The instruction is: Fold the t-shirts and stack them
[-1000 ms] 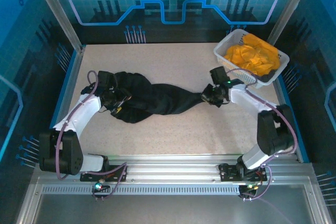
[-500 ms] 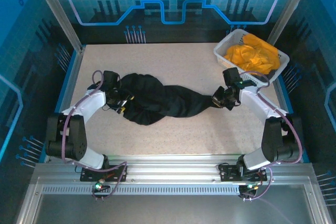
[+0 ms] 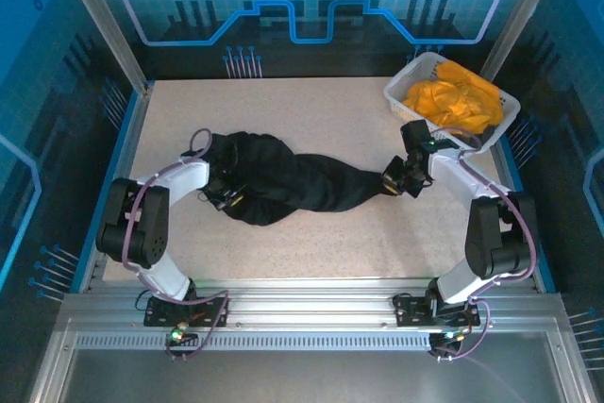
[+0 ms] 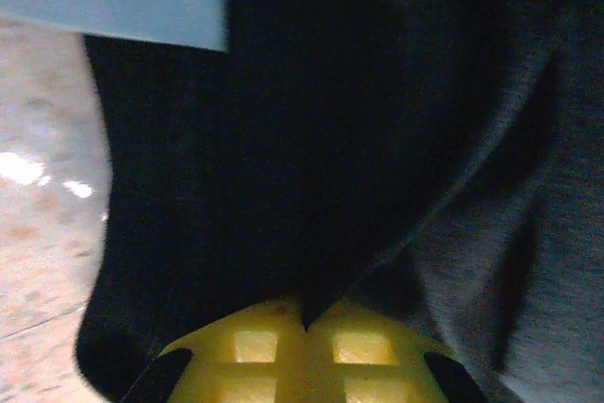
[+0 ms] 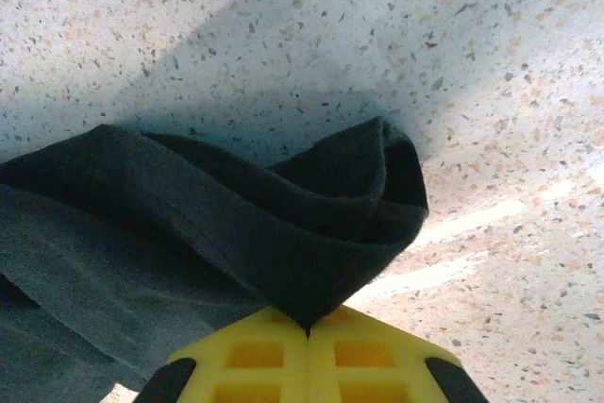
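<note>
1. the black t-shirt [image 3: 293, 186] lies bunched into a long twisted band across the middle of the counter [image 3: 311, 110], wider and heaped toward the left edge, narrowing to a point toward the right edge.
2. the left gripper [image 3: 225, 195] sits at the heaped left end of the black t-shirt; in the left wrist view its yellow fingers [image 4: 255, 351] meet, with a fold of the dark cloth [image 4: 330, 139] pinched between them.
3. the right gripper [image 3: 392, 181] is at the narrow right end; in the right wrist view its fingers [image 5: 359, 356] are together, clamped on a rolled edge of the black t-shirt [image 5: 236, 224], with speckled counter [image 5: 283, 25] beyond.
4. the white lattice basket [image 3: 406, 92] stands in the far right corner of the counter, just beyond the right gripper.
5. the orange-yellow t-shirts [image 3: 453, 106] are piled crumpled inside the basket, rising above its rim.
</note>
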Motion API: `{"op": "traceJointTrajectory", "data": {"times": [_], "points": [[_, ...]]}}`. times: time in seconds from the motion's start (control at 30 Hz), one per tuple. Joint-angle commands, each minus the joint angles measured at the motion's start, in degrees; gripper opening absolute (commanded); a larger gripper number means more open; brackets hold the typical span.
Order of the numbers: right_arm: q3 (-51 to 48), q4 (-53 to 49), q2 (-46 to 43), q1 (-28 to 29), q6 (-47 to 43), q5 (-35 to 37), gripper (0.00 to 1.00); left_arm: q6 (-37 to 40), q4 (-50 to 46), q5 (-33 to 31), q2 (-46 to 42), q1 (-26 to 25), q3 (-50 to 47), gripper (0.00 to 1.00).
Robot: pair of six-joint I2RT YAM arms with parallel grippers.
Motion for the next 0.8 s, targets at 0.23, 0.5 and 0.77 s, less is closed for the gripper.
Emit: {"op": "traceJointTrajectory", "data": {"times": [0.23, 0.5, 0.77], "points": [[3.2, -4.0, 1.6, -2.5, -4.4, 1.0, 0.00, 2.5, -14.3, -12.8, -16.8, 1.1, -3.1, 0.50], [4.5, -6.6, 1.8, -2.0, -6.3, 1.7, 0.34, -8.4, -14.1, -1.0, -21.8, -1.1, -7.4, 0.64], [-0.9, -1.2, 0.4, 1.8, -4.9, -3.6, 0.50, -15.6, -2.1, 2.8, -13.1, -2.3, -11.1, 0.64]]}}
